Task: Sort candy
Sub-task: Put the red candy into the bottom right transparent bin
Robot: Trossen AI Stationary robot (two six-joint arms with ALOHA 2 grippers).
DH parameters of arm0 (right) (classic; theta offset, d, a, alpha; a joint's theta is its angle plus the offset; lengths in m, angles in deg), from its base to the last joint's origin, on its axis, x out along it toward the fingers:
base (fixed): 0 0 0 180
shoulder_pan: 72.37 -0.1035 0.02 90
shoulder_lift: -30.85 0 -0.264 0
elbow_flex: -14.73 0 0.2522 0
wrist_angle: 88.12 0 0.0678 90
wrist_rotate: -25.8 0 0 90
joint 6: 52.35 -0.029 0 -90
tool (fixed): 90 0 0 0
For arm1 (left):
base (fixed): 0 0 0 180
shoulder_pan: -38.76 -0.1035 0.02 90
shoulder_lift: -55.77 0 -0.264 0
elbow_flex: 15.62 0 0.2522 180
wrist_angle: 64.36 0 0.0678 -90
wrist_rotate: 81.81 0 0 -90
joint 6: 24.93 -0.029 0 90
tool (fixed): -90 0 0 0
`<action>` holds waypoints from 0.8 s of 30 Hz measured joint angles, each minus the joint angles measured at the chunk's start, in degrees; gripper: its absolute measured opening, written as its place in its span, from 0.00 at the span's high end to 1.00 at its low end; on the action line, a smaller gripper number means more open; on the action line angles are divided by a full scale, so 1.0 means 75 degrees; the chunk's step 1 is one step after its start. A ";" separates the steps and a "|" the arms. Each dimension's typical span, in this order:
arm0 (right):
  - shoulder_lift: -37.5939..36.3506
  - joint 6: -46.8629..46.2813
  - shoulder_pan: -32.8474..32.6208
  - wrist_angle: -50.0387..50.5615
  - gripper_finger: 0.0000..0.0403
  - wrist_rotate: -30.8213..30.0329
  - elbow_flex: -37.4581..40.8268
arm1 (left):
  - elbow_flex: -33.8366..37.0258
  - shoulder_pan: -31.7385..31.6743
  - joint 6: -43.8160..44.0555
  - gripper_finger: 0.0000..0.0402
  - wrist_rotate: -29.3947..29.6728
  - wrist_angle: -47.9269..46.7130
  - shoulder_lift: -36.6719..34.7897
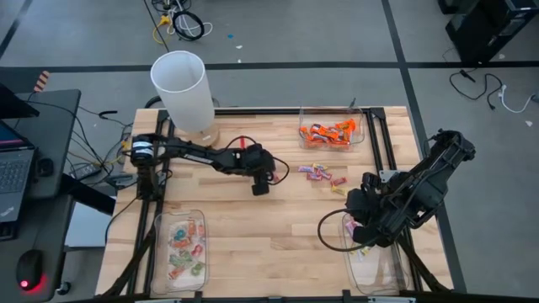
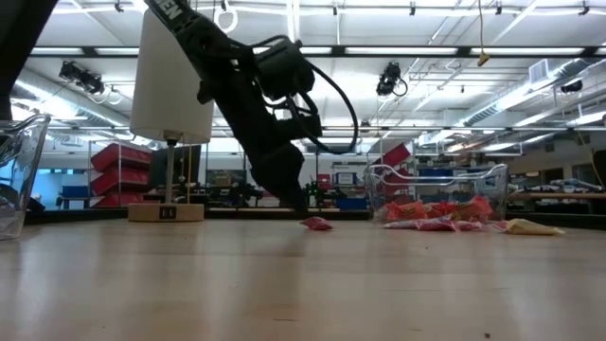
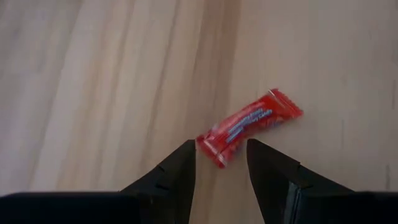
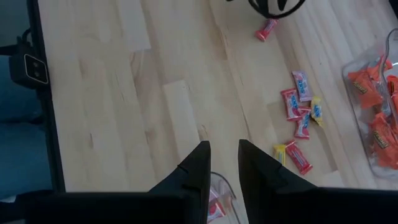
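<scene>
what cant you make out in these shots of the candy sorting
- Right gripper, high view: its fingers are hidden under the arm's own dark links.
- Tray under the right gripper: mostly covered by that arm in the high view, cut off by the edge in the right wrist view, so its contents stay unclear.
- Red candy, left wrist view: wrapper print too blurred to read.
- Loose candies, high view: too small to count or sort by wrapper.

We find no legible text, brand, number or sign. The red candy wrapper (image 3: 249, 126) lying just ahead of the left gripper's (image 3: 221, 163) fingertips carries a band of pale blue print, too blurred for us to read. The other wrappers beyond the right gripper's (image 4: 224, 155) fingers show printing we cannot make out either.
</scene>
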 joint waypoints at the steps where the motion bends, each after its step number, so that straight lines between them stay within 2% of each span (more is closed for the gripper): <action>1: 0.0000 0.0001 0.0002 -0.0006 0.83 0.0000 0.0000 | 0.0000 0.0002 0.0003 0.63 -0.0001 0.0034 0.0053; 20: 0.0000 0.0001 0.0002 -0.0015 0.83 -0.0183 0.0000 | -0.0009 -0.0098 0.0013 0.63 0.0029 0.0158 0.0413; 24: 0.0000 -0.0002 0.0002 -0.0012 0.83 -0.0197 0.0000 | -0.0012 -0.0025 0.0044 0.63 -0.0321 0.0132 0.0398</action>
